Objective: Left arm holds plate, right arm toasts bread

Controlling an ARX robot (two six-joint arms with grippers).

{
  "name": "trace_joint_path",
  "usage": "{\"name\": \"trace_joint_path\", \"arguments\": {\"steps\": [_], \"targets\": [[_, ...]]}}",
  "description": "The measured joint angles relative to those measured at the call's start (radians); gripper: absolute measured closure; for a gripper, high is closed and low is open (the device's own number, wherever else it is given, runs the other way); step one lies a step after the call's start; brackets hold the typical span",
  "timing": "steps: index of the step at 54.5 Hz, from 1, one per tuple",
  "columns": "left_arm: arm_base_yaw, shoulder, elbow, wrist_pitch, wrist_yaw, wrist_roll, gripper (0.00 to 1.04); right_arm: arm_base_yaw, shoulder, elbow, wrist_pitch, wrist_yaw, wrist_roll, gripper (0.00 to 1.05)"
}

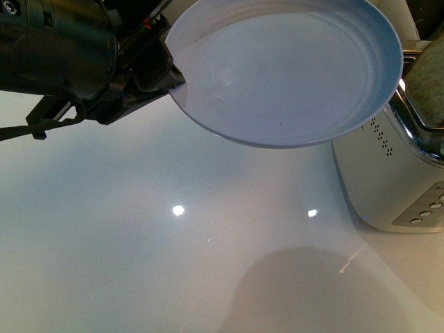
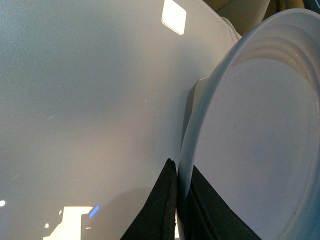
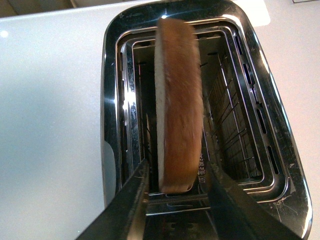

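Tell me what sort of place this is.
Probably a kitchen counter, or a mock-up of one: a glossy white countertop, a chrome-topped toaster with a bread slice at its slot, and a pale blue plate.

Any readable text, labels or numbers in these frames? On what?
None can be read in any view.
Toaster front panel: a row of round buttons, any marks too small to read.
Inside the toaster slot beside the bread: small dark marks, too blurred to tell if they are text.
Plate and table: no print visible.
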Motion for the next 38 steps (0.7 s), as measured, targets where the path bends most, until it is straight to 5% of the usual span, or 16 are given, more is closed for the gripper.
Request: {"name": "trace_joint_path", "arguments": {"steps": [21, 33, 38], "targets": [[0.000, 0.000, 0.000, 0.000, 0.000, 0.000, 1.02, -0.056, -0.177, -0.091, 0.005, -0.071, -0.022, 0.08], [0.000, 0.000, 0.000, 0.000, 0.000, 0.000, 1.02, -0.128, -0.487, -0.225, -0.090, -0.168, -0.077, 0.09], [0.000, 0.000, 0.000, 0.000, 0.000, 0.000, 1.02, -0.109, -0.589, -0.378, 0.212, -0.148, -0.115, 0.24]]}}
